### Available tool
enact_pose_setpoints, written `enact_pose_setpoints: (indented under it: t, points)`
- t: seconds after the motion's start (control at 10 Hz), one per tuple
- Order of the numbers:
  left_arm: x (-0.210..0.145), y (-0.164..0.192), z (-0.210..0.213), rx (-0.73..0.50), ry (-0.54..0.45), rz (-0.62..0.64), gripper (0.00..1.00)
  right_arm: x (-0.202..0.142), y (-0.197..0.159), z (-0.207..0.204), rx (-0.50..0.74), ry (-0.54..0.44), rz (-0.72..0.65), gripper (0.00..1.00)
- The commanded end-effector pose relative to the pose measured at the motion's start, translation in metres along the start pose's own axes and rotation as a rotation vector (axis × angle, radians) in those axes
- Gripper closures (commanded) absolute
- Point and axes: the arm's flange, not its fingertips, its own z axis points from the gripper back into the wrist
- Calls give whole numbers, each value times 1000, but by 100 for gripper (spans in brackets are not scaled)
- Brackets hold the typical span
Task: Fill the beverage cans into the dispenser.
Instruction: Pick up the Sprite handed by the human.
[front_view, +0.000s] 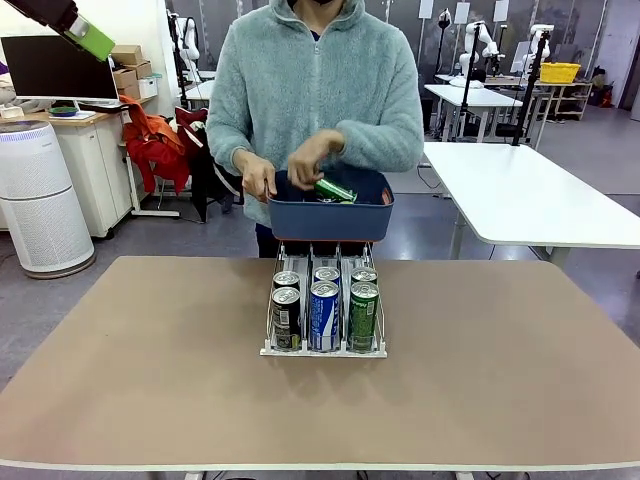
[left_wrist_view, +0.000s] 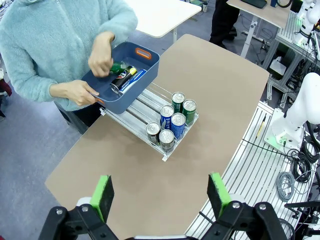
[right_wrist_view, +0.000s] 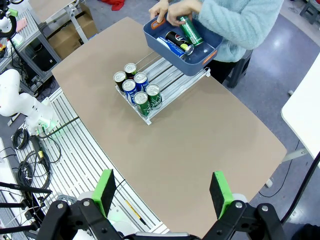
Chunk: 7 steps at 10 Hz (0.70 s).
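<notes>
Looking down, both wrist views showed black & blue beverage cans (left_wrist_view: 124, 79) lying in the dark-blue bin (left_wrist_view: 152, 66), hidden by its wall in the front view; a person's hand (front_view: 312, 158) held a green can (front_view: 335, 190) over it. The dispenser (front_view: 323, 350) sat on the bench (front_view: 150, 380) w/ six cans (front_view: 324, 315) upright, two per lane. Left gripper (left_wrist_view: 160, 180) and right gripper (right_wrist_view: 162, 176) hung released, empty, well above.

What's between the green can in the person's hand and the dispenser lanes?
The blue bin: the green can is held over it by the person's hand, and the bin covers the rear end of the dispenser. Past its front wall, the lane stretches behind the six loaded cans look free.
</notes>
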Motion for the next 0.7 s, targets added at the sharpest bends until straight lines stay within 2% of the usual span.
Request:
enact_pose_setpoints:
  t: [0.0,0.6]
  points:
    - [-2,1,-2,4,5,-8,0,1,1,-1,2,2,0,0]
    - [-2,1,-2,4,5,-8,0,1,1,-1,2,2,0,0]
